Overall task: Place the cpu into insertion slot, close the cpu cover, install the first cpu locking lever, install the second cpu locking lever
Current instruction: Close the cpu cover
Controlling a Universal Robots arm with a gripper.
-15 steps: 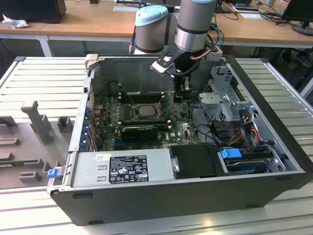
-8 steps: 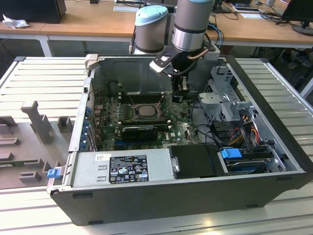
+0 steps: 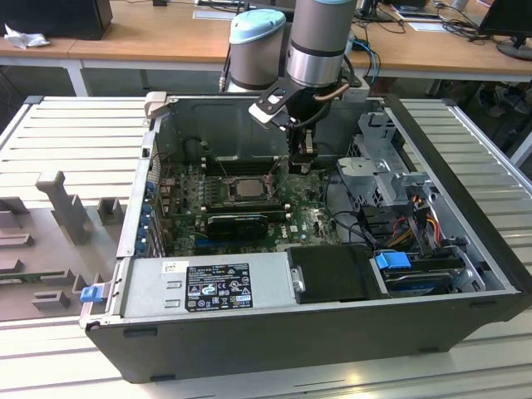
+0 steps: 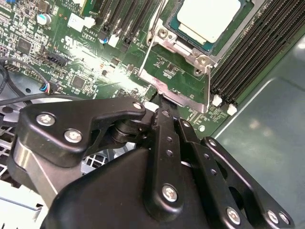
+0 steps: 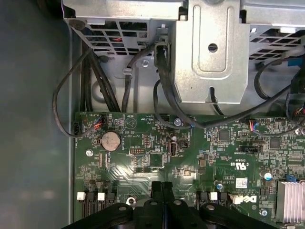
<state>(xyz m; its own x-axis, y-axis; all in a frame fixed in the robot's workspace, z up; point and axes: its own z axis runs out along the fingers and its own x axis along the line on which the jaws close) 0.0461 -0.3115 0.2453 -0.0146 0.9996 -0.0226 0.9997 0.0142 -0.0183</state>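
The cpu (image 4: pixel 209 19), pale and square, lies in the insertion slot (image 4: pixel 225 42) on the green board; in the exterior view the cpu (image 3: pixel 247 188) is at the middle of the open case. The cpu cover (image 4: pixel 190 99), a silvery frame, stands tilted up from the slot's edge, and the board shows through its window. My gripper (image 4: pixel 161 98) is shut, its tips touching the cover's outer edge. I cannot tell whether they pinch it. In the exterior view the gripper (image 3: pixel 301 162) hangs just to the right of the slot. A thin wire lever (image 4: pixel 153 33) stands raised beside the slot.
Black memory slots (image 4: pixel 243 71) flank the socket. A long black expansion card (image 3: pixel 237 223) lies in front of it. The metal drive cage (image 3: pixel 382 174) and black cables (image 5: pixel 119 81) crowd the exterior view's right. The power supply (image 3: pixel 208 283) fills the front.
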